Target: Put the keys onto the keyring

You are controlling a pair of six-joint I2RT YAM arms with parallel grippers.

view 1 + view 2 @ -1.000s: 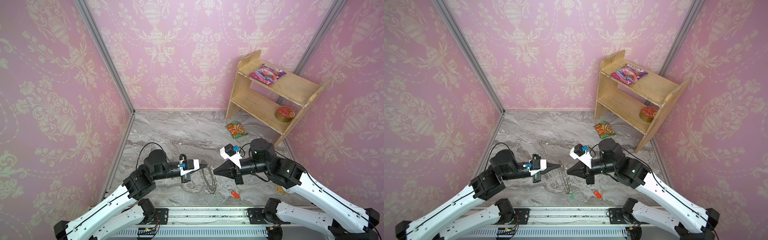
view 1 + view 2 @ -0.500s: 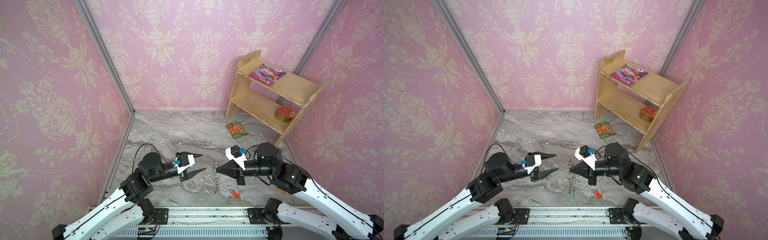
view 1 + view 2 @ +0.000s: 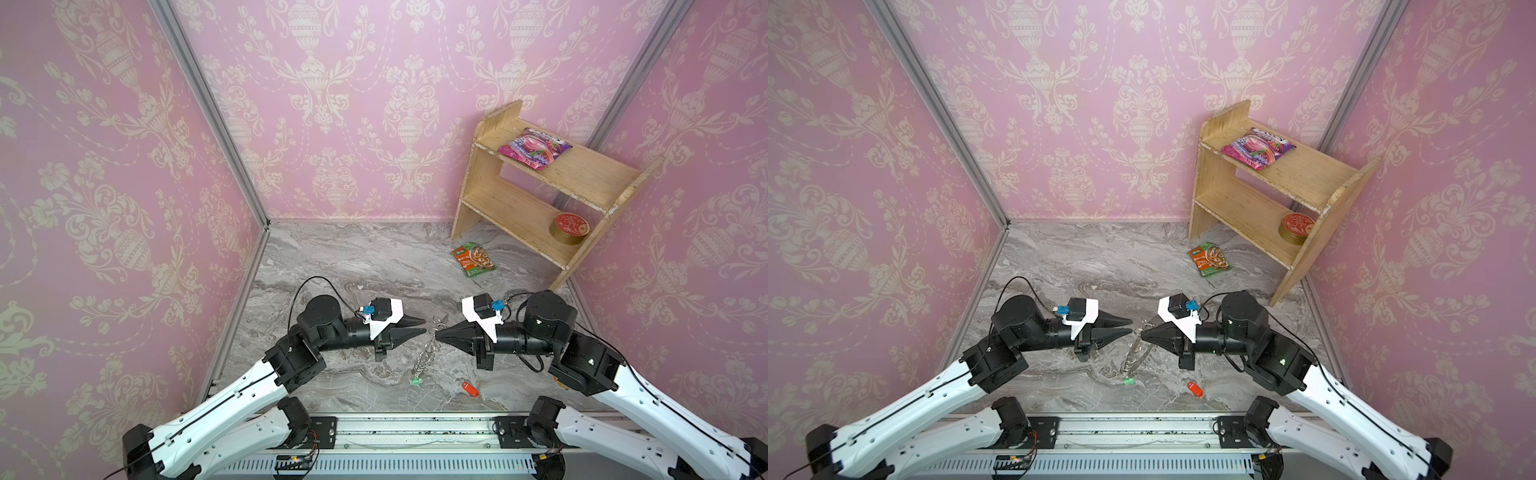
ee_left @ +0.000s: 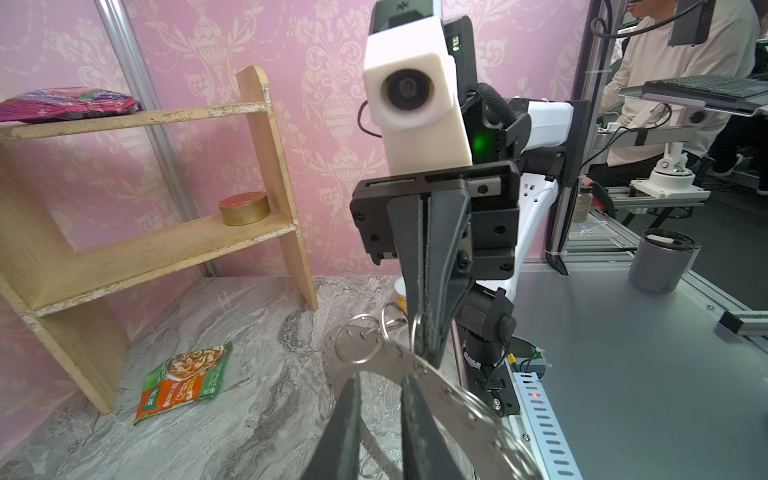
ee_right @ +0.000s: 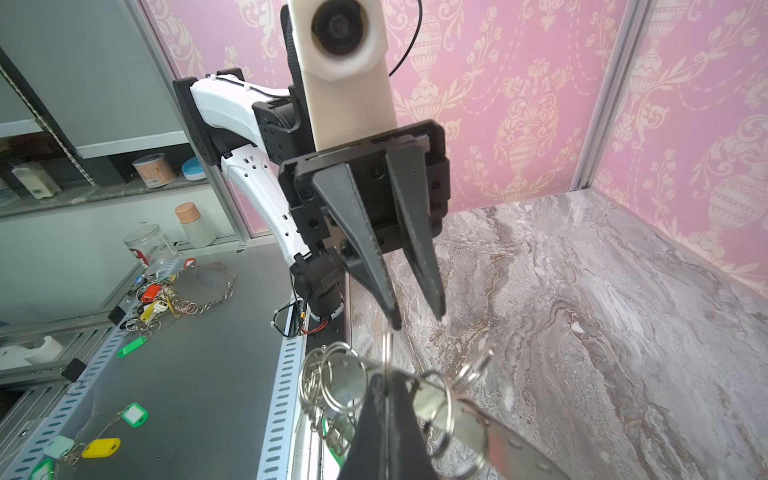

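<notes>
- The marble table [image 3: 365, 266] is carrying the whole job; the working zone is sitting at its near edge, between the two arms, so both can reach it.
- The wooden shelf [image 3: 519, 208] and the orange-green food packet [image 3: 473, 259] are lying well apart from the work and are playing no part.
- The right gripper [image 3: 436, 332] is closing fully on the rim of the keyring [image 4: 382, 365], with its jaws pressed together on the metal. It is holding the ring on edge, upper rim raised, lower end hanging down towards the table. Judgement: this is presenting the rim to the other arm.
- The left gripper [image 3: 424, 326] is pointing tip to tip at the right one, just beside the raised rim. Its jaws are standing a little apart and are holding nothing. Judgement: it is lining up on a loop, not gripping one.
- The wire loops [image 5: 332, 382] are bunching round the clamped spot, which is making any single one hard to isolate.
- The red-tagged key [image 3: 471, 389] is lying loose on the table near the right arm, not yet on the ring.
- The green-tagged key [image 3: 417, 380] is sitting at the ring's lower end; it is probably hanging from a loop, but it is too small here to confirm.
</notes>
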